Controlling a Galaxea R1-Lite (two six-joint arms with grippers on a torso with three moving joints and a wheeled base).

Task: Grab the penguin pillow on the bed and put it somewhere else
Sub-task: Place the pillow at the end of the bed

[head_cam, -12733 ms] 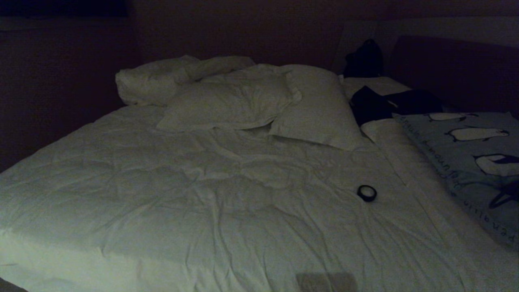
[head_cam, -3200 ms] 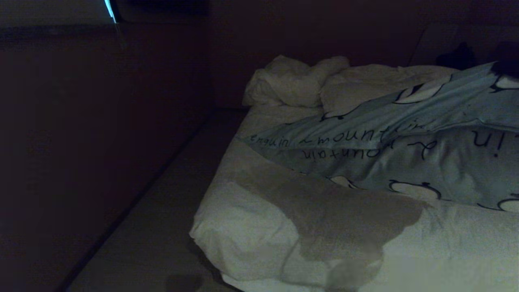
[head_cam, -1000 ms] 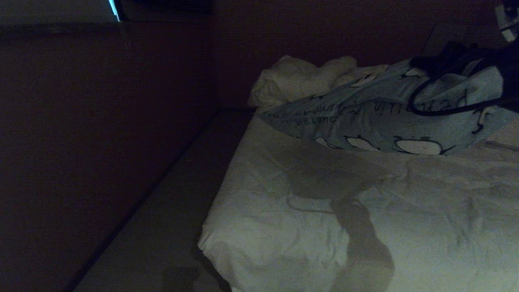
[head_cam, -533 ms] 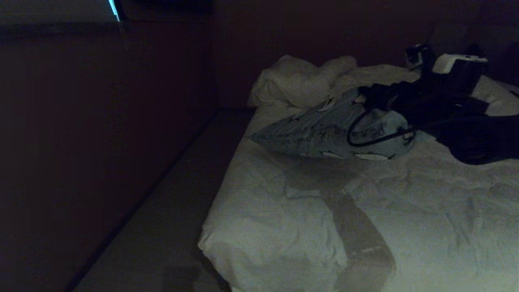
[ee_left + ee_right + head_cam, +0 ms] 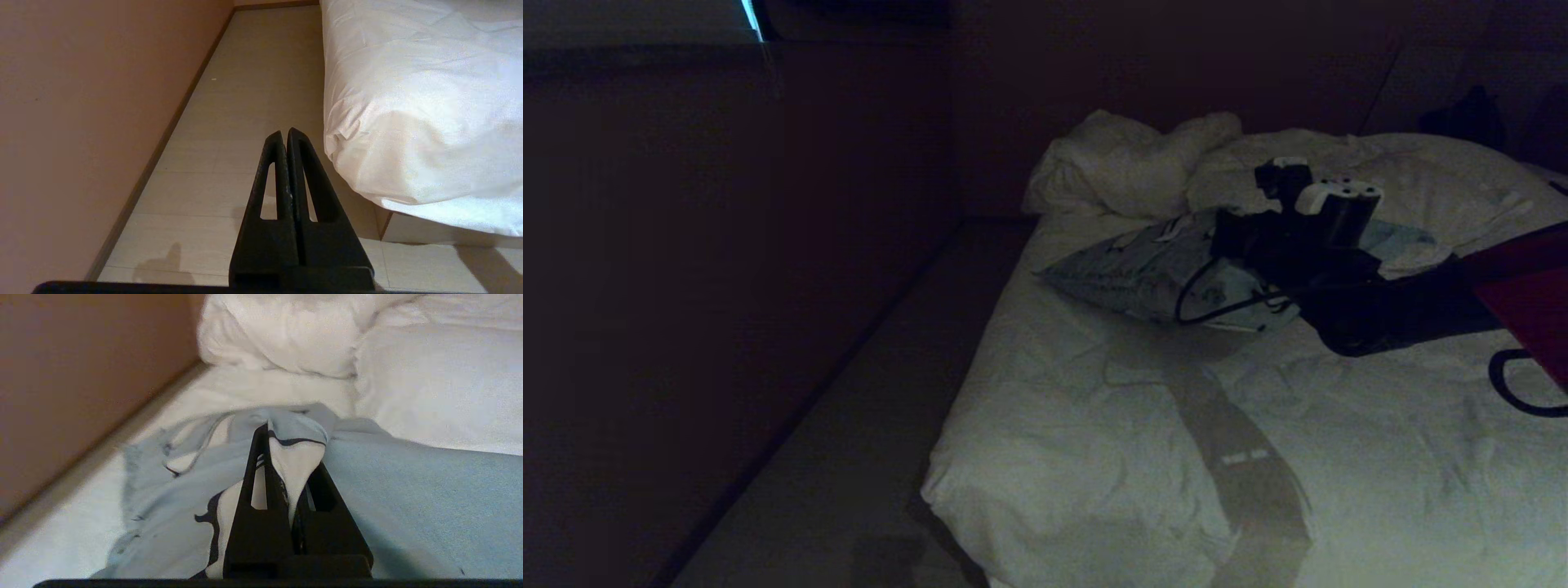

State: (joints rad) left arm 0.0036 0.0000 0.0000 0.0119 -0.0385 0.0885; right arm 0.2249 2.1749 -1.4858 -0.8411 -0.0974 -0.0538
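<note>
We note the right pincer (image 5: 282, 435) clamped on a fold of the penguin pillow (image 5: 1152, 273), which lies on the bed (image 5: 1143, 425) near its left edge, below the white pillows (image 5: 1127, 159). Risk, in our judgement: only fabric is pinched, so it may slip free. Left pincer (image 5: 284, 136) closed, empty, over the floor (image 5: 245, 102). No containers seen.

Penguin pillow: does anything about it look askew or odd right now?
Yes. The penguin pillow lies crumpled and slanted near the bed's left edge, below the white pillows. The right pincer is shut on a bunched fold of its cover, pulling the fabric into a peak.
</note>
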